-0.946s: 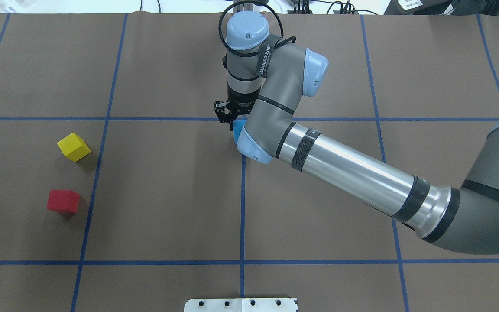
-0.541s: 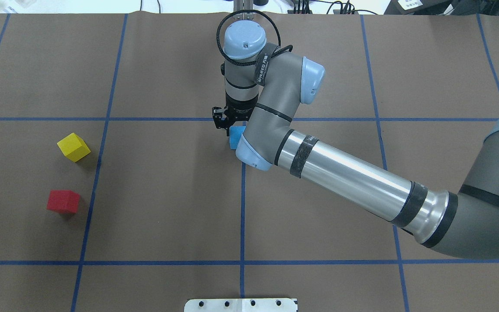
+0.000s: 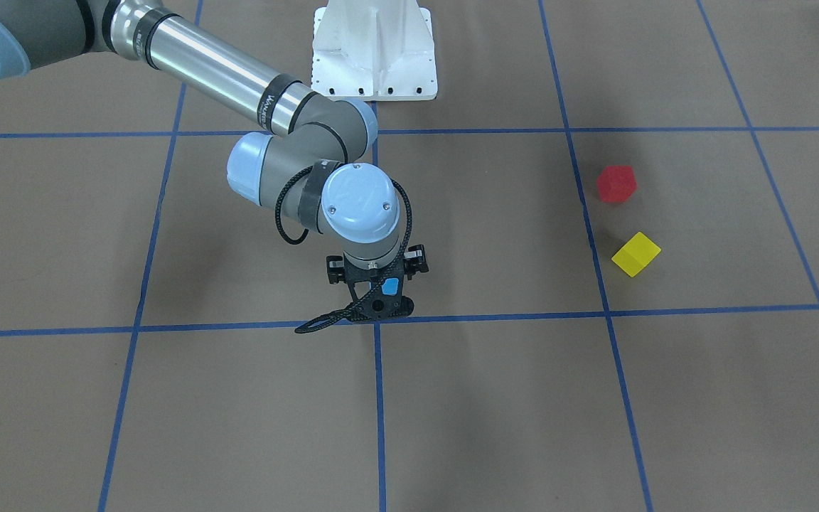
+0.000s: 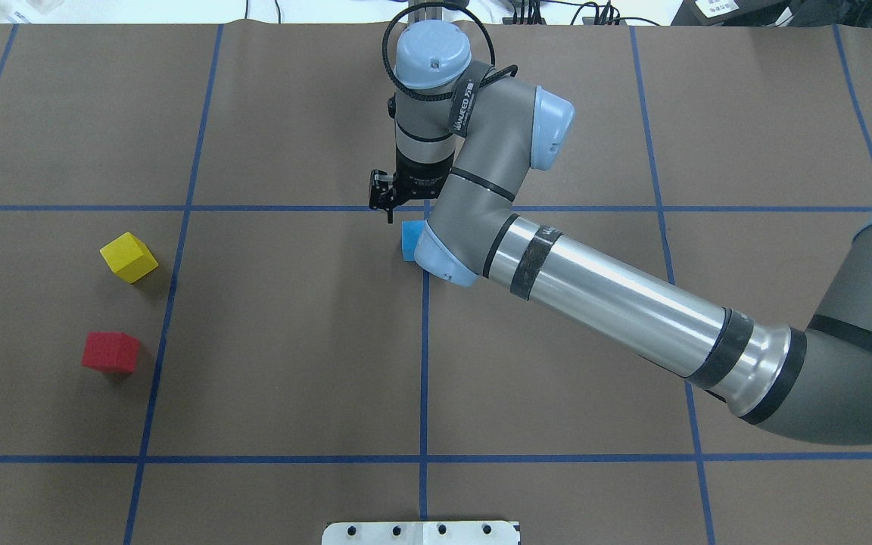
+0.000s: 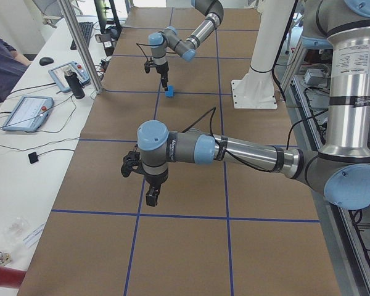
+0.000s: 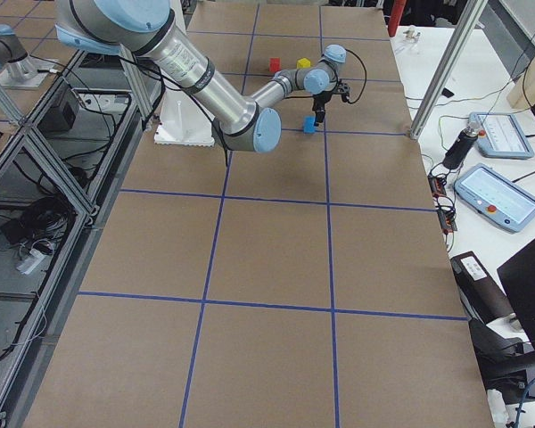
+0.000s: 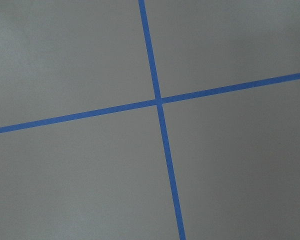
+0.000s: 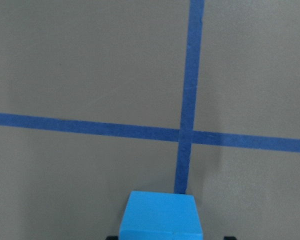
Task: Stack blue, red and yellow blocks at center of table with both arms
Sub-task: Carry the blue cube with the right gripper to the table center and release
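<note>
On the table's (image 4: 292, 341) left side, the yellow block (image 4: 129, 257) and red block (image 4: 110, 352) sit near each other. At the centre tape crossing, the blue block (image 4: 408, 241) rests just under the right gripper (image 5: 164, 83), whose fingers spread wider than it. Whether the left gripper (image 5: 151, 196) is apart or together cannot be told.
</note>
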